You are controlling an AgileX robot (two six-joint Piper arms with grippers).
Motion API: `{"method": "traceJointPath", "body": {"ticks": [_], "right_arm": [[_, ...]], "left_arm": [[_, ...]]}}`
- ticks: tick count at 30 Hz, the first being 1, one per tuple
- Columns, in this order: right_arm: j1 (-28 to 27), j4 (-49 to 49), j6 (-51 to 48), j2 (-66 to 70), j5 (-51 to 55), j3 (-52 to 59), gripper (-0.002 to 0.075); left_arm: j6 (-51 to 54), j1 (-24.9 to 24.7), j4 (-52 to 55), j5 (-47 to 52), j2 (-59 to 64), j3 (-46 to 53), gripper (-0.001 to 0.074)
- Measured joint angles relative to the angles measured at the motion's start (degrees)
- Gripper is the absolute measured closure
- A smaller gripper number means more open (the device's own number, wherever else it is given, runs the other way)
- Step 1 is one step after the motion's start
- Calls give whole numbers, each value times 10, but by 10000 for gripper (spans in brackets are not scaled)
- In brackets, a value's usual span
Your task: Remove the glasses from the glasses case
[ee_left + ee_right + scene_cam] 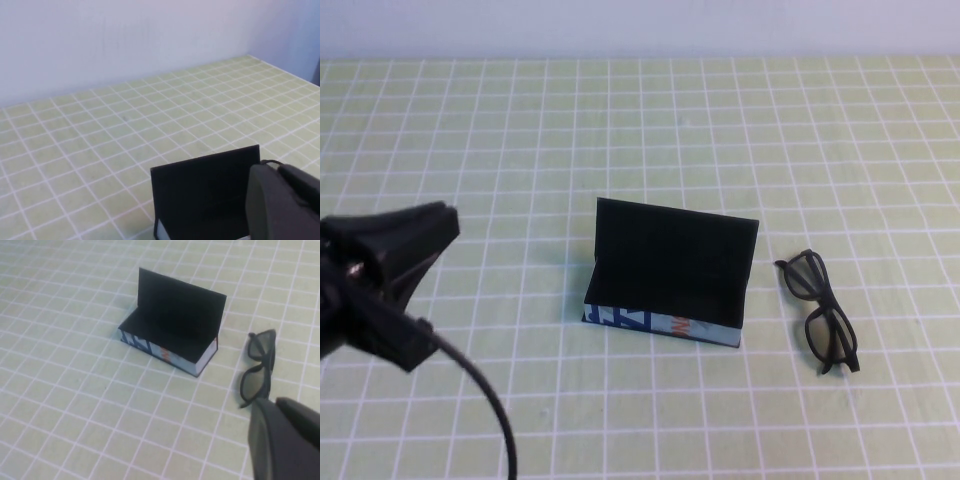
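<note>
A: So, where do things stand around the glasses case [665,285]?

B: Its lid stands upright and open, and the glasses [820,312] lie folded on the tabletop [620,130] just beside the case's right end, not touching it. By my judgement the removal is done.

A: And the grippers?

B: The right gripper [285,440] hangs above the tabletop near the glasses, fingers together, holding nothing. The left gripper [280,205] sits raised well off the case's left side; I cannot tell how its fingers stand.

A: What would finish this well?

B: Pull the right arm away upward, clear of the frames, so nothing gets nudged.

A: Do the views differ?

B: The high view misses the right gripper entirely; only the right wrist view shows it. The left wrist view shows the lid's inner face and only a bit of the glasses.
</note>
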Motion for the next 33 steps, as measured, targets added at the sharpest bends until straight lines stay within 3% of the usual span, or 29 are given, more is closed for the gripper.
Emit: {"method": "traceJointPath", "body": {"ticks": [6, 12, 18, 24, 33], "right_arm": [[-1, -1, 2, -23, -48, 44, 741], [-1, 1, 2, -23, -253, 119, 741], [-1, 6, 2, -11, -434, 206, 742], [-1, 6, -32, 29, -475, 238, 742], [-1, 6, -38, 62, -490, 238, 742]], "left_arm": [[0, 0, -23, -68, -139, 95, 739], [0, 0, -31, -183, -276, 184, 739], [-2, 0, -54, -276, -335, 264, 739], [-2, 0, -68, -303, -336, 325, 739], [-2, 0, -72, -326, -336, 331, 739]]}}
